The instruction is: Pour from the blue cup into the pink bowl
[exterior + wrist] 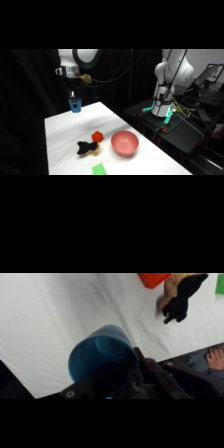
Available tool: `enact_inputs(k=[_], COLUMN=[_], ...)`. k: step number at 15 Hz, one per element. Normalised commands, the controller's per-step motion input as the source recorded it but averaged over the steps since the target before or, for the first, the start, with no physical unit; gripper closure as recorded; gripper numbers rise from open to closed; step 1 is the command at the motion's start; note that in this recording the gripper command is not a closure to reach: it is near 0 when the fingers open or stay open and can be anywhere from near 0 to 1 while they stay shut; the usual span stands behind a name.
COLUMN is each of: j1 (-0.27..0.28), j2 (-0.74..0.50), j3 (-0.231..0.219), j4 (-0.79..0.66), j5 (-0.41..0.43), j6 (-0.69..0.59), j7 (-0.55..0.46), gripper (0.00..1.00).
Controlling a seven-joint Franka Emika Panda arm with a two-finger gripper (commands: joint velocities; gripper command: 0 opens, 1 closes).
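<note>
Item one, my jaws [75, 100]: closed on the blue cup [75, 105], which I hold clear of the table [65, 145] above its far left corner; in the wrist view the cup [101, 355] shows its open mouth and blue inside, with my black linkage just below it, and I cannot tell whether it holds anything. Item two, the table: white, plain, running from that far corner toward the camera, brightly lit on the near part and faintly shadowed under my arm. Item three, the pink bowl [124, 143]: upright on the table's right half, well apart from the cup, mouth up. Item four, a small red object [97, 135]: just left of the bowl, seen in the wrist view as an orange-red block [153, 279] at the top edge. Item five, a black and tan object [88, 146]: lying touching or just beside the red one, on its near side; its kind I cannot tell. Item six, a green flat piece [99, 169]: at the table's near edge, below the black object. Item seven, the room: dark behind and to the left, pale wall at the upper right, with black cables hanging behind my arm. Item eight, a dark stand [170, 125] to the right of the table, carrying my white base [167, 75] and some teal-coloured fittings [167, 116].
</note>
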Motion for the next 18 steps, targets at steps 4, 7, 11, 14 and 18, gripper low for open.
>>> enact_inputs(k=[4, 7, 11, 14, 18], j1=[0.107, 0.052, 0.035, 0.017, 0.007], j2=[0.32, 0.15, 0.09, 0.14, 0.19], j3=[-0.039, 0.003, 0.003, 0.006, 0.007], j4=[0.17, 0.06, 0.03, 0.03, 0.07], j5=[-0.195, -0.048, -0.013, 0.023, 0.062], j6=[0.23, 0.09, 0.11, 0.22, 0.29], j7=[0.41, 0.25, 0.18, 0.14, 0.12], gripper=[0.13, 0.13, 0.13, 0.13, 0.13])
